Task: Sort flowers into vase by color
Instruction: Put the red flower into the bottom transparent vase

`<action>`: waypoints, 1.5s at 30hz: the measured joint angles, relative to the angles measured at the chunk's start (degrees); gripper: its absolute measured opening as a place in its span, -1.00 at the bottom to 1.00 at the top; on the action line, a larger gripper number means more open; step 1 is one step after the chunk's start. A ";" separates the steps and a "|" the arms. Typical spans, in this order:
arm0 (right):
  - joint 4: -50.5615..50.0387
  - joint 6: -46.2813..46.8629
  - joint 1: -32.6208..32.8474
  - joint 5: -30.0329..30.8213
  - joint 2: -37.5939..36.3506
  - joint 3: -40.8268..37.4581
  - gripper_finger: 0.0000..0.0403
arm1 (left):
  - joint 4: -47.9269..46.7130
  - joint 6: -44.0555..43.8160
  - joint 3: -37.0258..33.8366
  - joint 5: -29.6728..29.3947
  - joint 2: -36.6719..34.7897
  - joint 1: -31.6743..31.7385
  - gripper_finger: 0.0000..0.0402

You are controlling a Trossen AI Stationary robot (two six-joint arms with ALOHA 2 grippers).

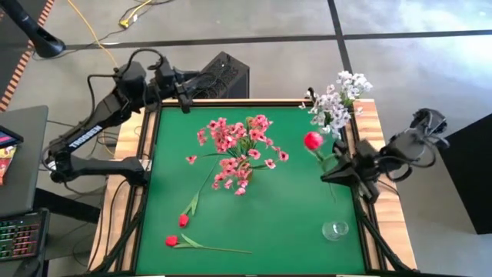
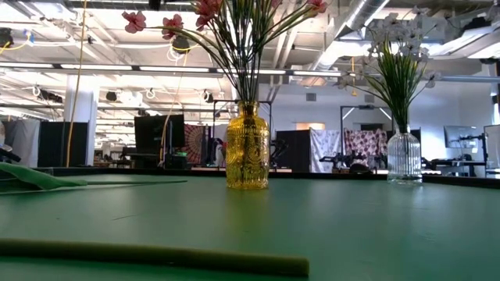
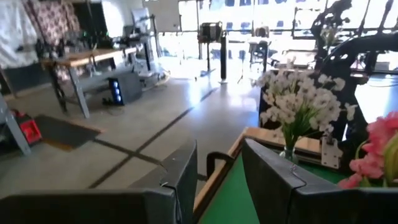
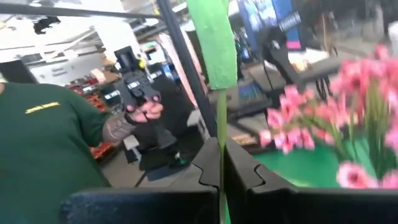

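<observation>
Red bud [image 1: 313,140] on a thin green stem — right gripper [image 4: 221,163] jaws clamp it; left jaws part-open.

3 vases: 1 yellow vase [image 2: 248,148] with pink sprays [image 1: 238,142], 1 clear ribbed vase [image 2: 404,156] with white sprays [image 1: 337,100], 1 clear glass vase [image 1: 335,229] with nothing in it; 3 red buds: 2 lying on table [image 1: 182,220] [image 1: 172,241], 1 held [image 1: 313,140]; 2 arms
</observation>
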 joint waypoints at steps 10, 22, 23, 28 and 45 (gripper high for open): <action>10.79 6.14 7.96 1.42 -1.19 -10.73 -0.87 | 1.16 -2.28 -3.31 -0.01 0.41 0.70 -0.42; 14.62 2.27 22.08 15.59 -5.19 -21.03 -0.87 | 5.07 -5.75 -3.31 0.01 0.69 0.98 -0.42; 15.05 1.30 22.98 16.38 -5.54 -21.90 -0.87 | 5.12 -6.01 -3.31 -0.01 0.69 0.98 -0.42; 17.83 0.06 27.02 19.89 -7.84 -27.73 -0.87 | 5.00 -7.05 -3.31 -0.10 0.69 0.98 -0.42; 32.53 -1.08 32.28 24.46 -10.50 -41.11 -0.87 | 4.86 -12.46 -3.29 -3.32 0.69 1.00 -0.42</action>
